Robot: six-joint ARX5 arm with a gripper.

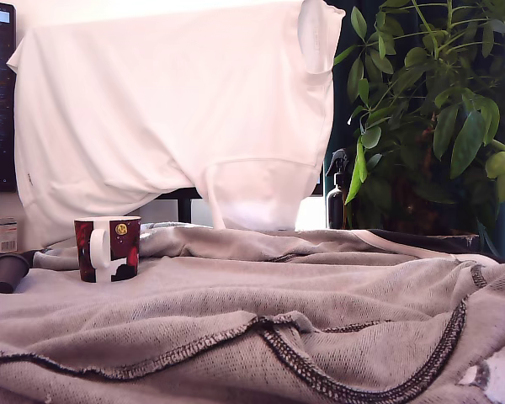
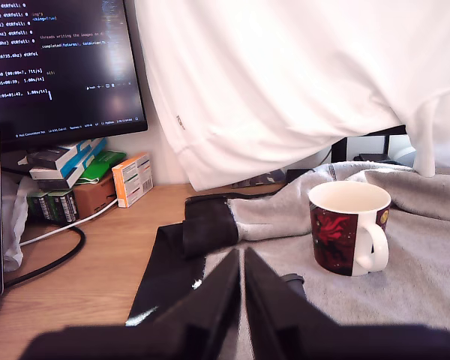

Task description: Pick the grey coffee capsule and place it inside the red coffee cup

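The red coffee cup point(image 1: 108, 248) stands upright at the middle left of the exterior view, on a grey sweatshirt point(image 1: 261, 328) spread over the surface, its white handle turned toward the camera and a small gold round mark near its rim. Just to the exterior view's left of it, at the frame's left edge, the grey coffee capsule point(image 1: 10, 272) lies tipped on its side on the fabric, close to the cup but apart from it. Behind both hangs a white T-shirt point(image 1: 177, 109), filling the upper centre of the frame, with a leafy houseplant point(image 1: 438, 101) at the upper right and a dark spray bottle point(image 1: 337, 192) beside it.

In the wrist view the gripper point(image 2: 243, 300) fills the lower centre, its 2 dark fingers point(image 2: 210, 300) pressed nearly together with only a thin slit between them and nothing held. A small dark shape beside the fingers may be the capsule point(image 2: 292, 283), though it is mostly hidden. The cup point(image 2: 349, 227) sits at the middle right of this frame, its white inside showing. A monitor point(image 2: 60, 64) with lines of text takes the upper left, above a stack of small boxes point(image 2: 82, 176) and a black cable point(image 2: 49, 259) on the wooden desk point(image 2: 97, 300).
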